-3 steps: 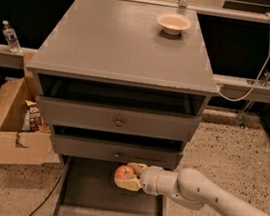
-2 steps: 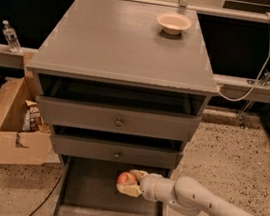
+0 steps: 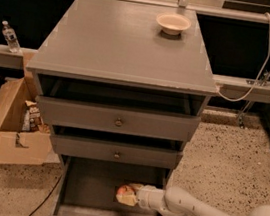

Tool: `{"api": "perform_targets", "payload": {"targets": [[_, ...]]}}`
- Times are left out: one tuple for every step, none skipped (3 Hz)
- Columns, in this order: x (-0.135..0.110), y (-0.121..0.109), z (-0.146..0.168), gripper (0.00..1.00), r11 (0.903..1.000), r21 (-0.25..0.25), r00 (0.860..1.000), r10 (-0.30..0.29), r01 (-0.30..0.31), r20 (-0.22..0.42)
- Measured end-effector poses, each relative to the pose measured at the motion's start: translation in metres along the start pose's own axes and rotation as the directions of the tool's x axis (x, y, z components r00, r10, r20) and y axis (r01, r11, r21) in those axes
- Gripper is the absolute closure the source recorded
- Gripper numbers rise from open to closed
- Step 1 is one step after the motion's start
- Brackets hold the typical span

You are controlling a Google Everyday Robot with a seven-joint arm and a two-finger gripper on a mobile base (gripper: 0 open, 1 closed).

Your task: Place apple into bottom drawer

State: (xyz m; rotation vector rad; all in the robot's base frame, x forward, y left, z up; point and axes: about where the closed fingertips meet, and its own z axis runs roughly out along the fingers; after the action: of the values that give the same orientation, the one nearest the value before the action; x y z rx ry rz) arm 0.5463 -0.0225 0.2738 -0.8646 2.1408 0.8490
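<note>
The apple is small, red-orange with a yellowish patch. It sits low inside the open bottom drawer, near its right side, close to the worn grey floor. My gripper reaches in from the right on a white arm and is just starting to open around the apple. The drawer is pulled out below the two shallower drawers with brass knobs.
A cream bowl stands on the cabinet top. An open cardboard box sits on the floor at the left. A water bottle stands on a ledge at the left. A white cable hangs at the right.
My gripper has moved almost straight down with the apple, from just under the middle drawer to low inside the bottom drawer.
</note>
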Motion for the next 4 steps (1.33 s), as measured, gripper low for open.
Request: {"api": "perform_targets", "payload": {"targets": [[0.030, -0.017, 0.026, 0.73, 0.9988, 0.012, 0.998, 0.048, -0.047, -0.040], [0.050, -0.027, 0.044, 0.51, 0.9964, 0.026, 0.993, 0.083, -0.081, -0.080], [0.060, -0.032, 0.058, 0.26, 0.9946, 0.028, 0.990, 0.102, -0.100, -0.095], [0.059, -0.032, 0.071, 0.03, 0.9946, 0.013, 0.991, 0.104, -0.103, -0.079]]}}
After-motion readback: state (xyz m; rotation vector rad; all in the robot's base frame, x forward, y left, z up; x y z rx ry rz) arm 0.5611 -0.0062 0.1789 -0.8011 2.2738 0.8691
